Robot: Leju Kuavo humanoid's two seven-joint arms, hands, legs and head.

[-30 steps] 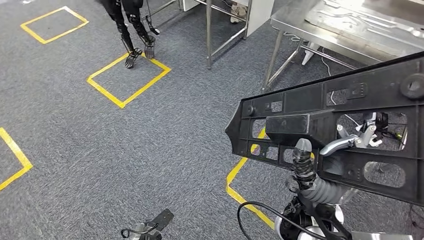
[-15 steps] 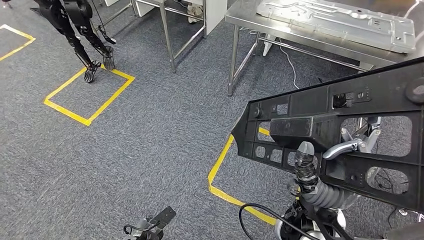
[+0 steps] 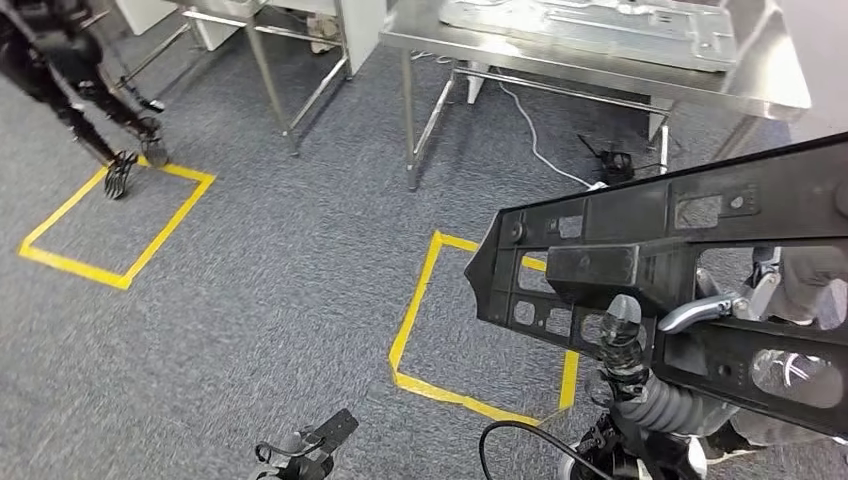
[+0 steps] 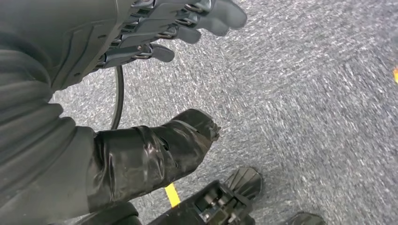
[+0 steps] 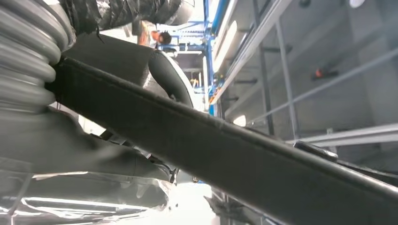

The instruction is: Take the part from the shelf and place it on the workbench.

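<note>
From the head camera, a stainless steel desk point(image 3: 770, 95) stands at the far side of the grey carpet floor point(image 3: 280, 290), with a flat silvery sheet-metal panel point(image 3: 590, 25) lying on top. A yellow tape square point(image 3: 420, 300) is marked on the carpet just in front of the desk's legs, and a second yellow tape square point(image 3: 60, 262) lies well to its left, where another robot's dark legs point(image 3: 90, 110) stand. Nearer than the desk, the long black plastic frame part point(image 3: 650, 260) with many cut-outs is carried in the air, gripped from below by the right hand point(image 3: 625, 335). In the left wrist view the left hand point(image 4: 155, 33) hangs over the carpet, holding nothing, fingers loosely apart. In the right wrist view the part's black edge point(image 5: 234, 150) runs diagonally through the right hand's grasp.
</note>
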